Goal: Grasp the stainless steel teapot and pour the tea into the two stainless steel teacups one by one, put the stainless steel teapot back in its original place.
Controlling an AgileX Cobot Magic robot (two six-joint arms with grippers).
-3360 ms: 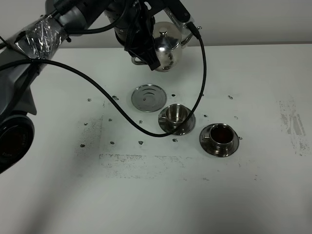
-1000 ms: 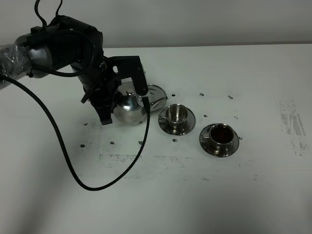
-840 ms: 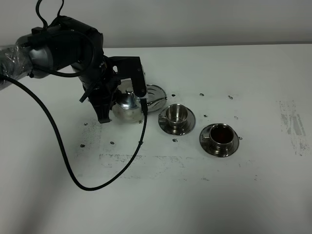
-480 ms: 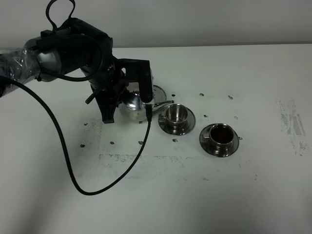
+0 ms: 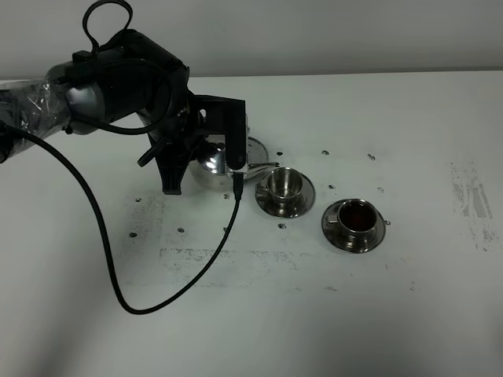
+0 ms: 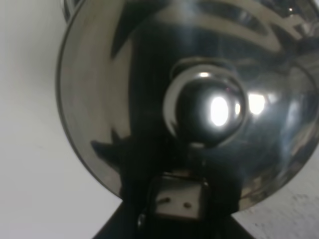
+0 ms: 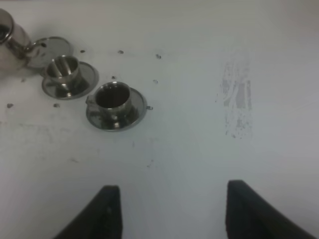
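plain white table [image 5: 409,118], kinda grubby with dark specks all over and a grey scuffed patch [image 5: 471,206] off to the right. sitting straight on it: a round steel tray [image 5: 255,146] near the middle and two saucers [image 5: 273,208] [image 5: 354,244] just beside it, each with a cup. a black cable [image 5: 130,311] loops across the left part.

The teapot [image 5: 211,163], held high at the back seconds ago, now hangs low by the tray [image 5: 256,148], half covering it; over the last second it shifts right, its spout reaching the nearest cup [image 5: 283,184].
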